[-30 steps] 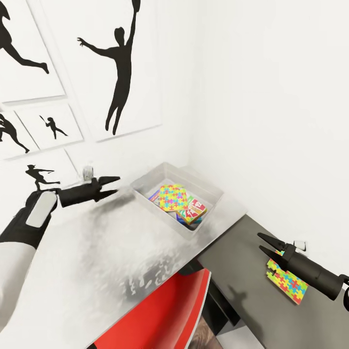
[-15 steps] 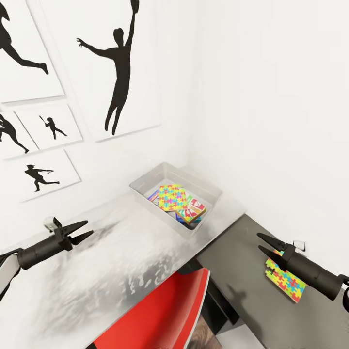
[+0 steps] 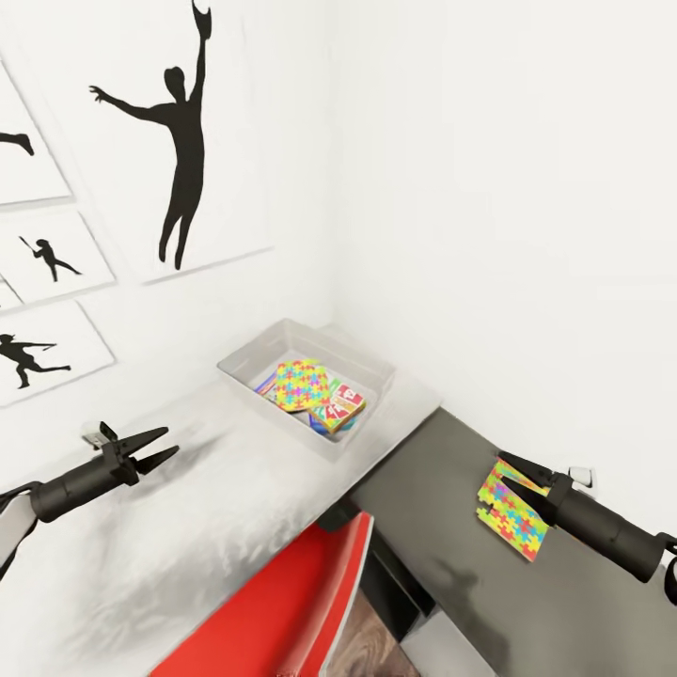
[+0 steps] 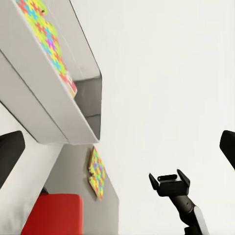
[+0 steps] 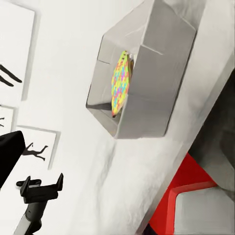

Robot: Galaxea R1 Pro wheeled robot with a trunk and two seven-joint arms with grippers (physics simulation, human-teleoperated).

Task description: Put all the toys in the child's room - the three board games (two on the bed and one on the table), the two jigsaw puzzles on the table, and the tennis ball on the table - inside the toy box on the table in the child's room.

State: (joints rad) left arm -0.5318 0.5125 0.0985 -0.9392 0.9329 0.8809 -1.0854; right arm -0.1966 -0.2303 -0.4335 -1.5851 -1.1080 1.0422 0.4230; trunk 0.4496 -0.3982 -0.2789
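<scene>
The pale grey toy box (image 3: 246, 363) stands at the table's (image 3: 235, 489) far corner by the wall. In it lie one jigsaw puzzle (image 3: 301, 384) and the SKIP-BO board game (image 3: 340, 405), with a blue edge under them. The other jigsaw puzzle (image 3: 512, 517) lies on the dark cabinet top (image 3: 423, 498). My right gripper (image 3: 506, 472) hangs open just over its far edge, holding nothing. Over the desk's left part my left gripper (image 3: 171, 442) is open and empty. The left wrist view shows the toy box (image 4: 49, 98) and the loose puzzle (image 4: 96, 171). The tennis ball is out of view.
A red chair (image 3: 282, 602) is pushed in under the desk's front edge. White walls close the corner behind the box, with black player prints (image 3: 179, 141) on the left one. A small grey fitting (image 3: 94, 437) sits on my left gripper. A white fitting (image 3: 581, 478) is on my right gripper.
The head view has swung right, shifting everything left. My left arm dropped from beside the toy box and drew back to the desk's left. My right gripper now overlaps the loose puzzle.
</scene>
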